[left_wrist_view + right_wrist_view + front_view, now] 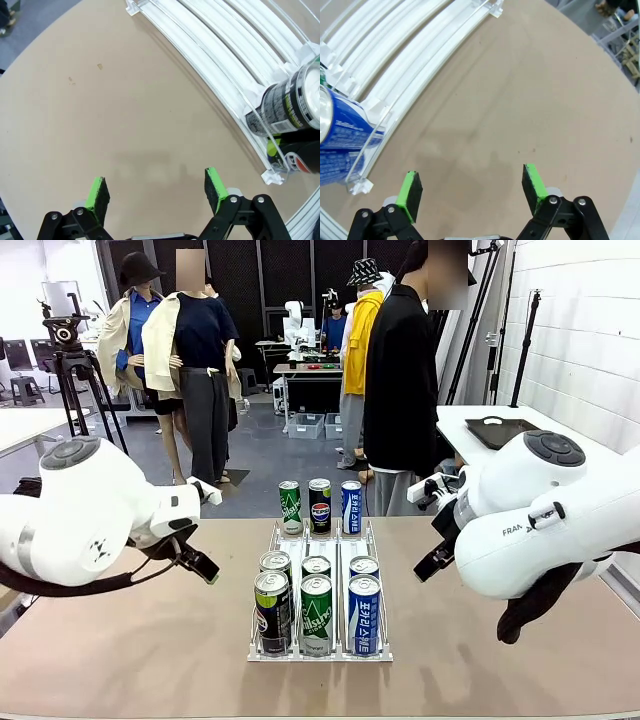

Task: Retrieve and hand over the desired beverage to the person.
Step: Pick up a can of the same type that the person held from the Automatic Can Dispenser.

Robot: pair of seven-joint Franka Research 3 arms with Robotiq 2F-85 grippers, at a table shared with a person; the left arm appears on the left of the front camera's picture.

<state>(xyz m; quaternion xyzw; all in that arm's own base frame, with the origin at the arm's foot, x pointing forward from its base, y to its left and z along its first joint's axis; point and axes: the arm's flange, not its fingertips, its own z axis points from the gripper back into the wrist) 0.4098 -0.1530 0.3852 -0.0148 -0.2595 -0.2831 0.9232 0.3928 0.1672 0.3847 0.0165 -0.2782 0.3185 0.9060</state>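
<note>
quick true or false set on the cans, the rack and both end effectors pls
1. The left end effector and the right end effector are both open and empty. True.
2. The rack has four lanes. False: it has three.
3. Three cans stand upright at the rack's far end, with a Pepsi can in the middle. True.
4. The front blue can sits in the robot's left lane. False: it is in the right lane, and a dark can fronts the left one.

Up-left of the right gripper (471,172), a blue can (340,125) (print unreadable) is cut off at the view's edge.
</note>
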